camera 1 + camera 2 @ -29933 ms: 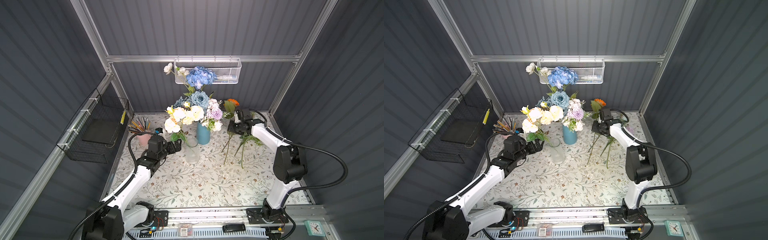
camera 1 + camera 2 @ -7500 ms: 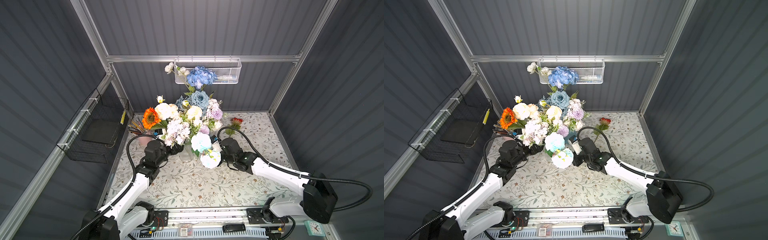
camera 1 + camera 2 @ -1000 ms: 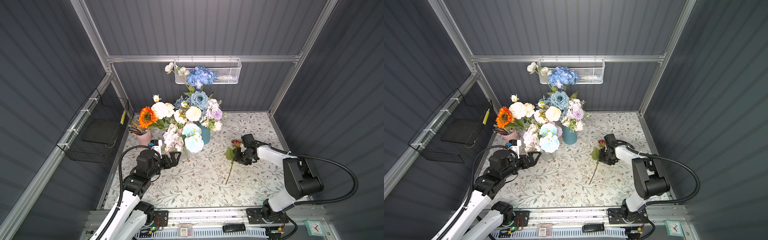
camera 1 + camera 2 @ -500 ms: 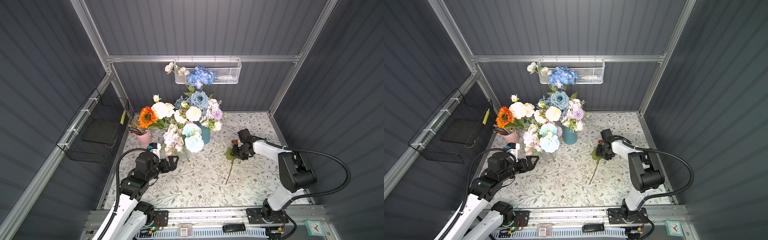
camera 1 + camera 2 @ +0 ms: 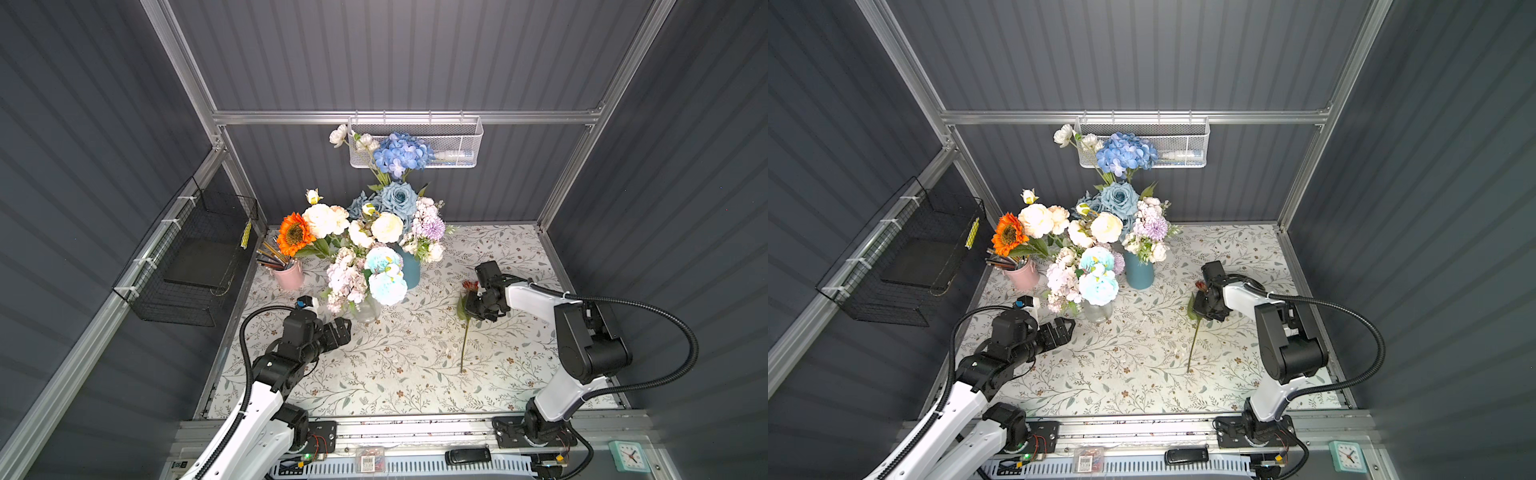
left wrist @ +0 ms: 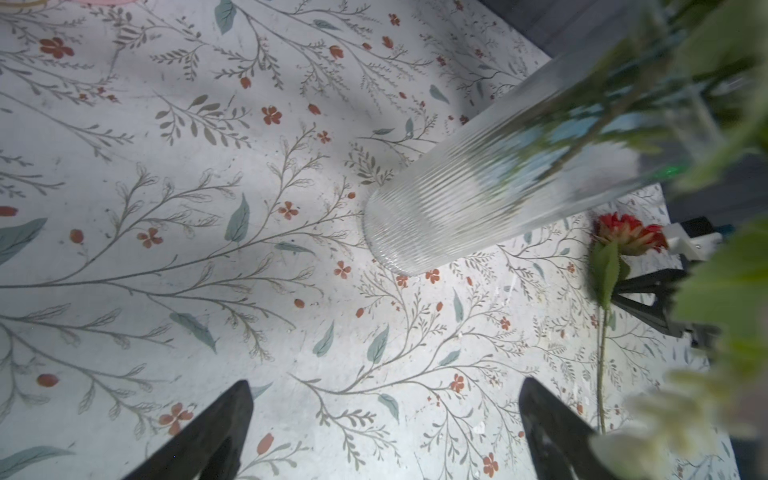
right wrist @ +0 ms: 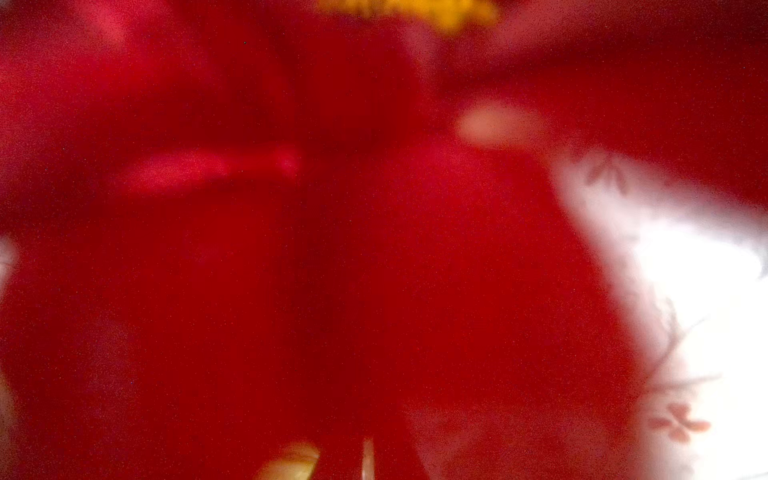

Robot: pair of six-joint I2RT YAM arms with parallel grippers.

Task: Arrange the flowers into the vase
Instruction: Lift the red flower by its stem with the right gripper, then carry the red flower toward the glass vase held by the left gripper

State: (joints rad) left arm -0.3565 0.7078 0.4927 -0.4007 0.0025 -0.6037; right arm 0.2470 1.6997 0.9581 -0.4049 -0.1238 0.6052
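On the right side of the table point(image 5: 395, 374), the red flower point(image 5: 470, 286) is being pinched under its bloom, the right gripper point(image 5: 473, 308) just now being squeezed tight on it, so it can be lifted to the vase point(image 5: 368, 310). The left gripper point(image 5: 343, 329) is being held spread, empty.

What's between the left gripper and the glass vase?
Only bare floral table covering lies between left gripper and glass vase, seen in the left wrist view.

We find no legible text. The barcode label point(image 5: 368, 462) and clock dial point(image 5: 629, 456) on the front rail are too small to read.
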